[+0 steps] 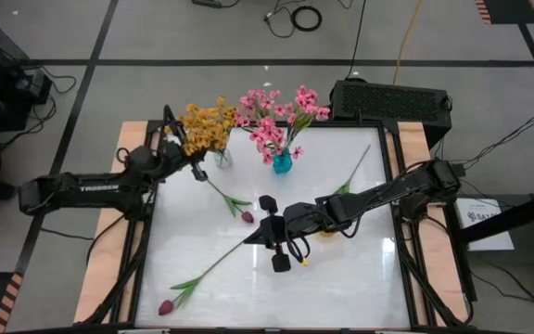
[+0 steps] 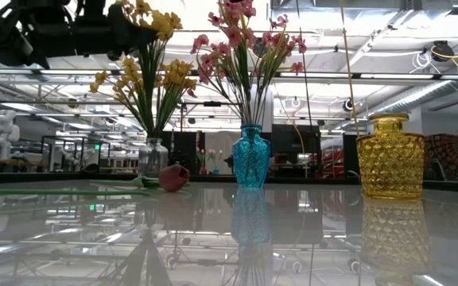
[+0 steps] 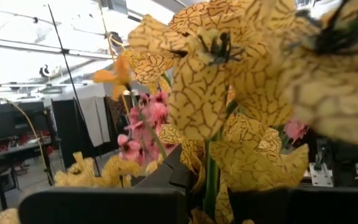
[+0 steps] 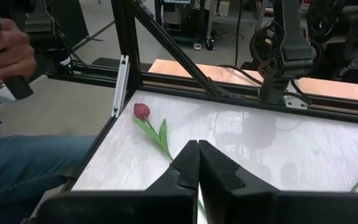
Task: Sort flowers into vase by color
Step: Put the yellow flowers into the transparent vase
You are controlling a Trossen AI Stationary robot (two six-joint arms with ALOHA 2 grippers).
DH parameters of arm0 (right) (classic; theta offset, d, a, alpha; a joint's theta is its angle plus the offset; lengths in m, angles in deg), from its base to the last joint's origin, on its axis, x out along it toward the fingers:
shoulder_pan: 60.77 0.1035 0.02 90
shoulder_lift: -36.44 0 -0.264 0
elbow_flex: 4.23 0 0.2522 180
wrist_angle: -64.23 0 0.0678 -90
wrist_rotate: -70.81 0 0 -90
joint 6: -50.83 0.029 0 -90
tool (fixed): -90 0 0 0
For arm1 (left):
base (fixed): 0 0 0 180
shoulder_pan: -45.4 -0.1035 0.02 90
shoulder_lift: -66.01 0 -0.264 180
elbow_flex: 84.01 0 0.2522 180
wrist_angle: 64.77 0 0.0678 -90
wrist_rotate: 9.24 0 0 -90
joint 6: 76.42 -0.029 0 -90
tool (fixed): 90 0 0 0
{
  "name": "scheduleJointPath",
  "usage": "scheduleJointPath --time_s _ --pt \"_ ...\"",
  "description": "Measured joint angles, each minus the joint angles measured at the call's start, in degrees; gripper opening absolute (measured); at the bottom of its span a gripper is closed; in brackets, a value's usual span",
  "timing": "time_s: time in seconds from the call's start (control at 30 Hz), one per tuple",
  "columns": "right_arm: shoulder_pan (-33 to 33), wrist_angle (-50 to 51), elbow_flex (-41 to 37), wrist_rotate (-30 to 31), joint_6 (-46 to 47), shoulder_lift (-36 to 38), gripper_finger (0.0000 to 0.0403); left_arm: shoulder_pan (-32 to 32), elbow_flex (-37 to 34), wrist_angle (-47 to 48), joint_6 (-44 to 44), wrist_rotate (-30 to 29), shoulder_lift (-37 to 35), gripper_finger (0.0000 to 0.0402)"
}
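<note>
Yellow-orange blossom spray (image 1: 208, 125) at table's 11 o'clock, in clear glass vase (image 1: 222, 158); left gripper (image 1: 196, 162) nearly shut on its stem, we judge seating it. Right gripper (image 1: 273, 232) centre, shut, empty. Magenta tulip bud (image 1: 165, 306) at 7 o'clock, unsorted.

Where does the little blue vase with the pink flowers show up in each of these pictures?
High view: blue vase at the table's far edge, centre.
Low view: blue vase, middle of the picture.
Left wrist view: vase hidden; only pink flowers show.
Right wrist view: not in it.
Shared landmark: the yellow flowers beside it.
</note>
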Motion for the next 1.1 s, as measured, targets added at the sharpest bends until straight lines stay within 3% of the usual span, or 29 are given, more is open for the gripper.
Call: scheduleJointPath --time_s 0.3,0.67,0.93,1.1 --pt "0.00 0.06 0.00 0.00 -0.04 -0.02 0.0000 0.07 0.02 2.82 1.02 -2.02 1.72 0.0036" --pt "0.00 0.33 0.00 0.00 -0.09 -0.04 0.0000 0.07 0.07 12.68 1.82 -3.23 1.91 0.0047" --pt "0.00 0.45 0.00 -0.01 -0.09 -0.07 0.0000 0.07 0.07 14.06 1.45 -5.15 1.89 0.0171" --pt "0.00 1.46 0.00 -0.02 -0.09 -0.07 0.0000 1.11 0.09 13.46 -3.17 -7.47 0.78 0.0251"
